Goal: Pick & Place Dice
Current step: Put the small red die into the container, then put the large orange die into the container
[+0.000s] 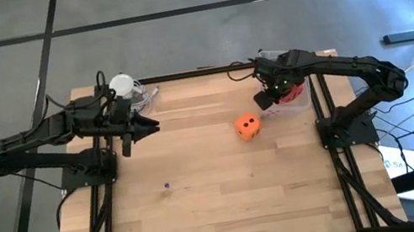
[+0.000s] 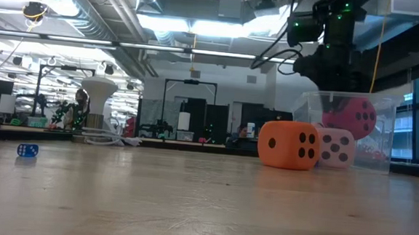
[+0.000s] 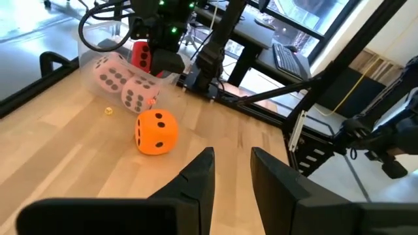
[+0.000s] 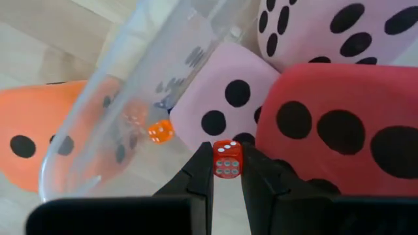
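Dice are sitting mostly at the right side of the high view, and the right gripper (image 4: 226, 171) is hanging over the clear plastic container (image 2: 383, 135) there, its two fingers pinching a small red die (image 4: 226, 158) between their tips. Directly below that little cube, the right wrist view is showing a big red die (image 4: 339, 130) with dark pips, two pale pink dice (image 4: 222, 104) lying against it, and a tiny orange die (image 4: 159, 132) resting near the container's transparent wall. Just outside that wall the large orange die (image 1: 247, 126) is standing alone on the wooden table (image 1: 204, 193), right of centre in the high view, close to the container but apart from it. In the low view a pink die (image 2: 334, 148) is showing just behind the orange one, though whether the two are touching is hard to judge from that angle. Over at the upper left of the high view the left gripper (image 3: 230, 171) is waiting above the table edge, fingers parted with nothing between them. Far left in the low view, a small blue die (image 2: 27, 150) is lying by itself on the wood.
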You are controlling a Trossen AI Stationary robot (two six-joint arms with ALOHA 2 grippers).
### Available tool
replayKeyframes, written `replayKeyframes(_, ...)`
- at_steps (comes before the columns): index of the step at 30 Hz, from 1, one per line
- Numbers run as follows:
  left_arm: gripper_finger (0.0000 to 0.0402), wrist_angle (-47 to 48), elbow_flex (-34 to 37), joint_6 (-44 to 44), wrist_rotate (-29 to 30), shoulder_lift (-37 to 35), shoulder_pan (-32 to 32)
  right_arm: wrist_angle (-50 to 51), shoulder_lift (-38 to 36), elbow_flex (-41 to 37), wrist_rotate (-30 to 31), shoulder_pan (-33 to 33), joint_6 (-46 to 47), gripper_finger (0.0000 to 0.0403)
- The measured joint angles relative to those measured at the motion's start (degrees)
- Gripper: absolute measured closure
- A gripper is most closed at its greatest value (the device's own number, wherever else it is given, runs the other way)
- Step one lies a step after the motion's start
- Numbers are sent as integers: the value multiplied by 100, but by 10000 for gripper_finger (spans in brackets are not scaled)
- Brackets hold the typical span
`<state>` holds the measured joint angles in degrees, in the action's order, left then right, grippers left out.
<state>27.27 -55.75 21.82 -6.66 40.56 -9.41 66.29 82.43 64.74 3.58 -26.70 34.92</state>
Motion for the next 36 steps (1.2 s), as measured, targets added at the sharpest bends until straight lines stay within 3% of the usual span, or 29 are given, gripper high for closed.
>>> replayKeyframes(6, 311, 2, 0, -150, 148, 7, -4, -105, 0, -4, 3, 0, 1, 346)
replayKeyframes(23, 311, 457, 0, 0, 417, 11, -4, -93, -88, -4, 3, 87, 85, 194)
replayKeyframes(36, 311, 455, 0, -47, 462, 9, -4, -133, -1018, 595, 200, 966, 418, 202)
